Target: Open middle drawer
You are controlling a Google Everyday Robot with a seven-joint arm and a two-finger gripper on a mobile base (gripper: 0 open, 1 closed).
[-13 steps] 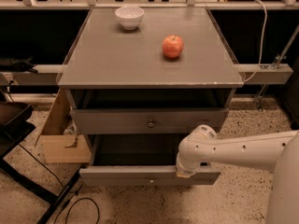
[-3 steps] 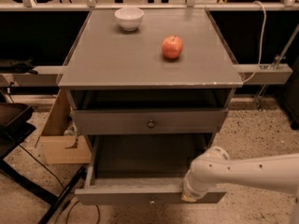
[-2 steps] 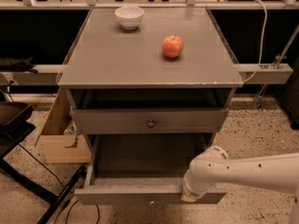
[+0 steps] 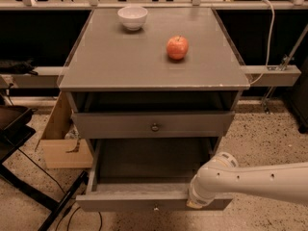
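Note:
The middle drawer [image 4: 144, 202] of the grey cabinet is pulled far out toward me. Its interior [image 4: 149, 162] is empty, and its small round knob [image 4: 155, 207] shows at the centre of the front. My gripper [image 4: 196, 201] is at the top edge of the drawer front, right of the knob, at the end of the white arm [image 4: 260, 181] that comes in from the right. The top drawer [image 4: 154, 124] with its knob [image 4: 155, 127] sits above, partly open. The lowest drawer is hidden under the open one.
A white bowl [image 4: 133, 17] and a red apple [image 4: 177, 47] stand on the cabinet top [image 4: 120, 61]. A cardboard box [image 4: 60, 143] sits on the floor at the cabinet's left. Black legs and cables [image 4: 57, 203] lie at the lower left.
Since the earliest frame, the middle drawer has slid much farther out toward me, with my gripper moving along on its front edge. Over the last second, nothing has visibly moved.

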